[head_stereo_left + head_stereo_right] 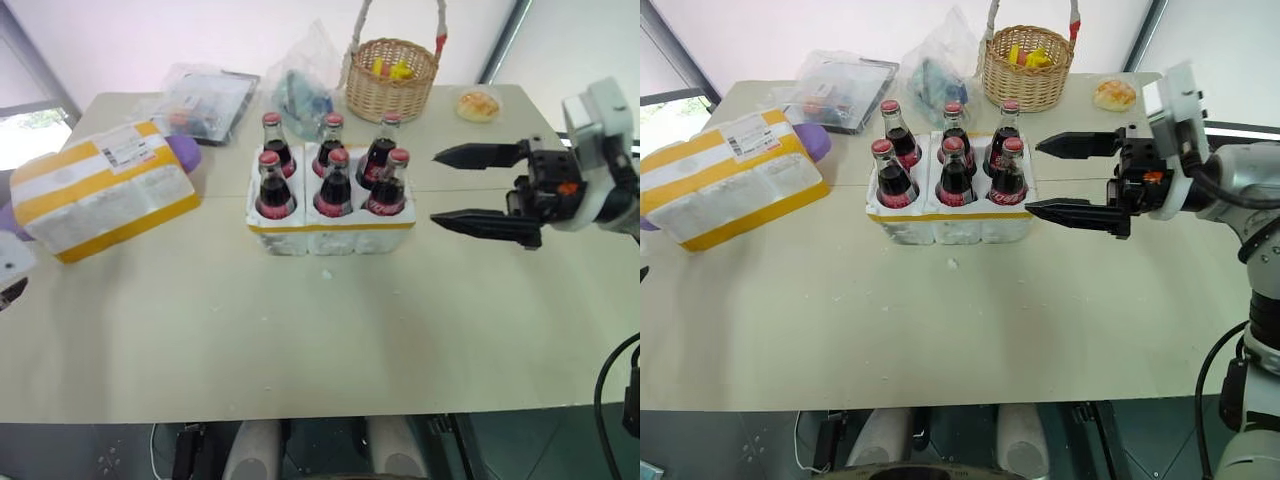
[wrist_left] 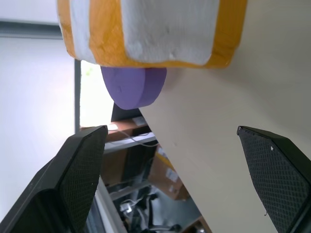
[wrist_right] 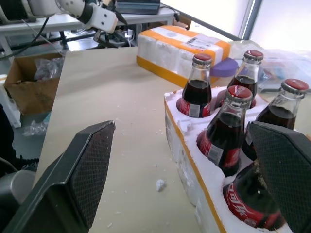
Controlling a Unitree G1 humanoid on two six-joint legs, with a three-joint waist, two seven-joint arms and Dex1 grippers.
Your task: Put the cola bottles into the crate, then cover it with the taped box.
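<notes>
The table [image 1: 300,340] is lying bare in the lower part of the head pictures, with a few white crumbs [image 1: 323,273] on it. Above that, in the middle, the crate [image 1: 330,232] is sitting with all six cola bottles [image 1: 333,185] standing upright in its holes, in two rows of three.

At the right middle, the right gripper [image 1: 455,188] is hanging in the air just beside the crate, pointing at it. Its two black fingers are spread wide apart and are holding nothing.

At the left middle, the taped box [image 1: 100,190] is lying on the table, well apart from the crate. A purple thing [image 1: 184,152] is peeking out from behind it. In the left wrist picture, the left gripper [image 2: 182,160] is pointing at the end of the box at the table edge, with its fingers wide apart and empty.

At the top, a wicker basket [image 1: 391,78], some clear plastic bags [image 1: 205,98] and a small bun [image 1: 478,104] are sitting at the far side of the table.
</notes>
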